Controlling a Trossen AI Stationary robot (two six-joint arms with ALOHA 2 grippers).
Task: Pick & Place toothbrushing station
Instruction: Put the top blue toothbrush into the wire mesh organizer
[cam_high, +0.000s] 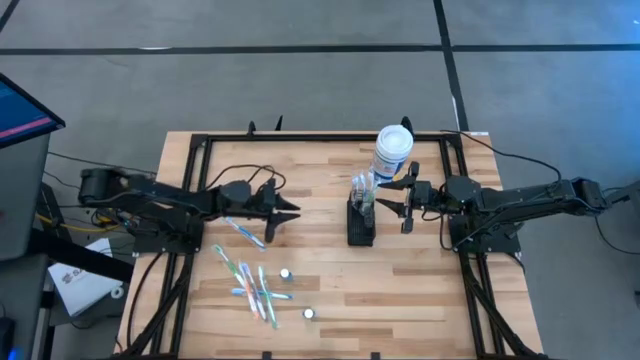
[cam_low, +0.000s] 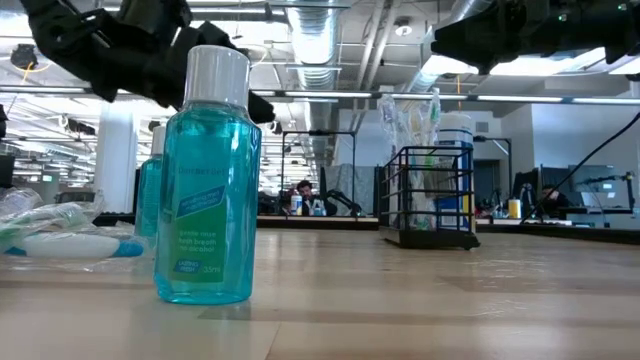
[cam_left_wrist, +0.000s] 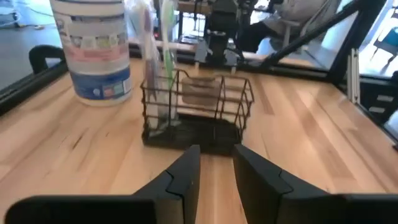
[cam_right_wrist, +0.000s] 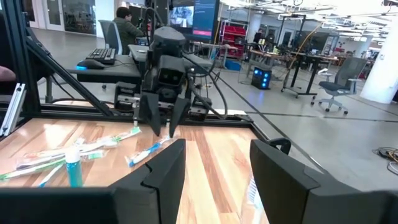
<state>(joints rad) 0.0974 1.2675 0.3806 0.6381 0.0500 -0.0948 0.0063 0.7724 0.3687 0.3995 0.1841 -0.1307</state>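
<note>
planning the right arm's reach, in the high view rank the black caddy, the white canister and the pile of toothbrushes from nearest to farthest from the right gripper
From the right gripper:
1. Black caddy, just to its left, mid-table.
2. White canister, a little farther, toward the table's far edge.
3. Pile of toothbrushes, farthest, on the left arm's side near the front.

Black wire caddy (cam_left_wrist: 198, 115) beside white canister (cam_left_wrist: 93, 50), beyond left gripper (cam_left_wrist: 216, 163).

Bottle label's (cam_low: 200, 225) small print perhaps illegible
</note>
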